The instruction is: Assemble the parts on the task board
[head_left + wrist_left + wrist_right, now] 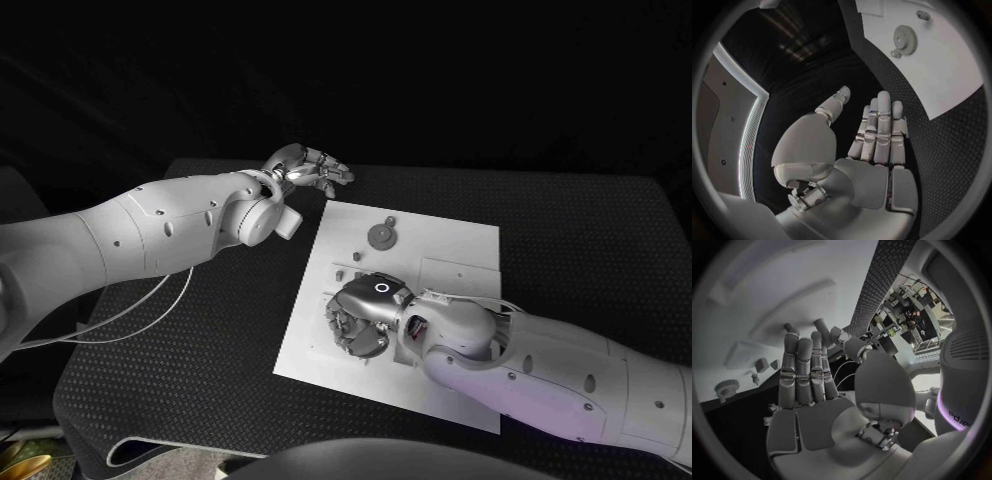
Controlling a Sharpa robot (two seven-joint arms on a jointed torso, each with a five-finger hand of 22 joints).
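Bench: a black, dimpled bench (188, 370) is lying under everything, with dark surroundings beyond it.
Task board: the white task board (447, 250) is sitting in the middle of the bench, turned a little askew; the left wrist view is showing one corner of it (954, 75).
Gear: a round toothed part (382, 236) is lying flat on the board, well apart from both sets of fingers; in the left wrist view it (905, 38) is lying beyond the fingertips, with a smaller part (896, 53) just beside it.
Other parts: small blocks (762, 364) are standing on the board near the right fingers; what they are is hard to tell.
Left hand: the left hand (307, 168) is hovering over the bench just off the board's far corner; its fingers (879, 130) are lying straight and side by side, thumb apart, holding nothing.
Right hand: the right hand (361, 315) is hanging palm down over the near part of the board; its fingers (804, 372) are stretching out together, seemingly gripping a small peg, though contact with the board beneath is unclear.
Cable: a thin pale cable (137, 320) is looping from the left arm.
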